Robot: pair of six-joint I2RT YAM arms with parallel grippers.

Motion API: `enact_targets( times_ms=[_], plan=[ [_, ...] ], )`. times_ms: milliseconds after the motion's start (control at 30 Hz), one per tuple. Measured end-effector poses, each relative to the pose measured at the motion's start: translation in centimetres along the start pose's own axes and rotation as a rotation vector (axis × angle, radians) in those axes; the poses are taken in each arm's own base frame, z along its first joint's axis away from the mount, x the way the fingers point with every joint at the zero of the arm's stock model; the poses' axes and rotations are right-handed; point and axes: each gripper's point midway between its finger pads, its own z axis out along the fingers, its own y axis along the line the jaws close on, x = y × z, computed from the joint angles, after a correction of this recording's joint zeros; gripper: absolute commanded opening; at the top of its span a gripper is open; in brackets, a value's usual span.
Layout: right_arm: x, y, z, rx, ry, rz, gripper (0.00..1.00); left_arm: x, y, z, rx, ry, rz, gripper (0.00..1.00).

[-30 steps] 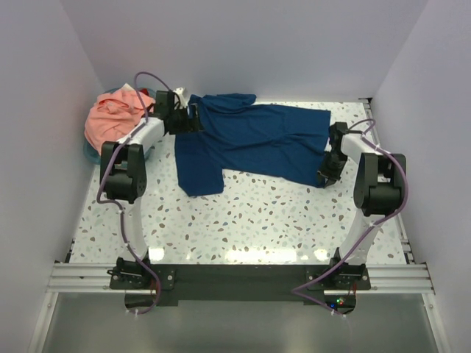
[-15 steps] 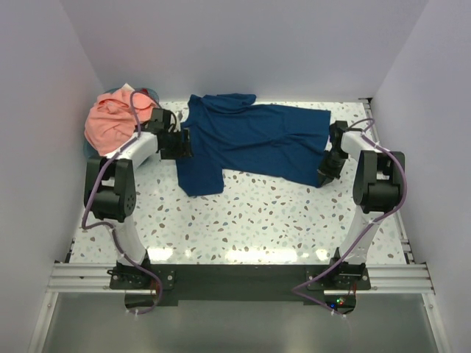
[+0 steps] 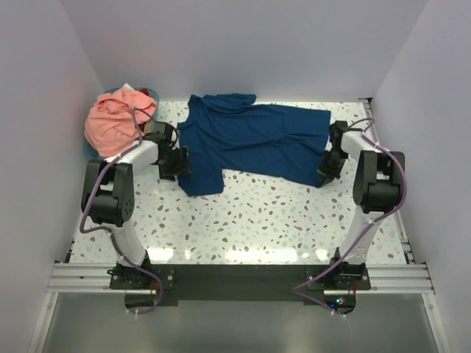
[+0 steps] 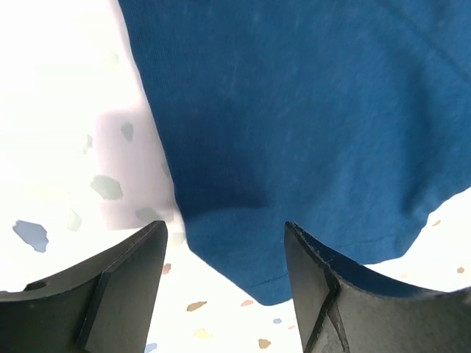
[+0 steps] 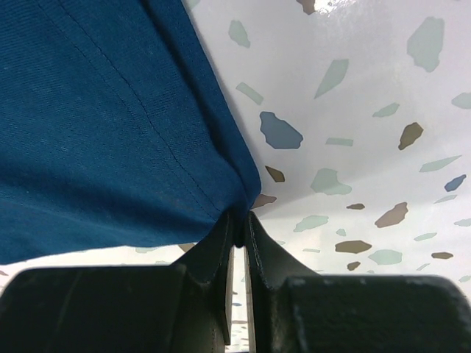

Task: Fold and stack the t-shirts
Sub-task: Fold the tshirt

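On the white speckled table (image 3: 257, 213), the right pincer (image 3: 324, 175) sits nearest. It has pinched shut within the last second and now grips the near right hem corner of the navy blue soft cloth t-shirt (image 3: 250, 140), and its wrist view shows the cloth clamped between closed jaws. The left pincer (image 3: 179, 163) has swung back from the collar to the near left sleeve; its jaws stand open astride the sleeve hem, with nothing gripped yet. The shirt lies spread flat across the table's far half, unmoved. By this reading one corner is secured and the second grasp is pending — the fold can likely start once both hold. Farthest off, the salmon-pink crumpled t-shirt (image 3: 114, 121) lies heaped in the round teal basket (image 3: 90, 152).
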Motion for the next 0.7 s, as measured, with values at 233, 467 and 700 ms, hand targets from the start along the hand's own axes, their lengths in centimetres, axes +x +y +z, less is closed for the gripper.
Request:
enact_targets(
  times_ms=[233,467,700],
  plan=[
    [0.0,0.0,0.0,-0.001,-0.001,-0.006,0.05,1.7,0.1,0.4,0.009,0.05,-0.026,0.45],
    [0.0,0.0,0.0,-0.005,0.0,-0.01,0.03,2.5,-0.3,0.5,0.038,0.073,-0.039,0.0],
    [0.0,0.0,0.0,-0.004,0.0,-0.012,0.0,2.3,-0.7,-1.1,0.028,0.104,-0.045,0.01]
  ],
)
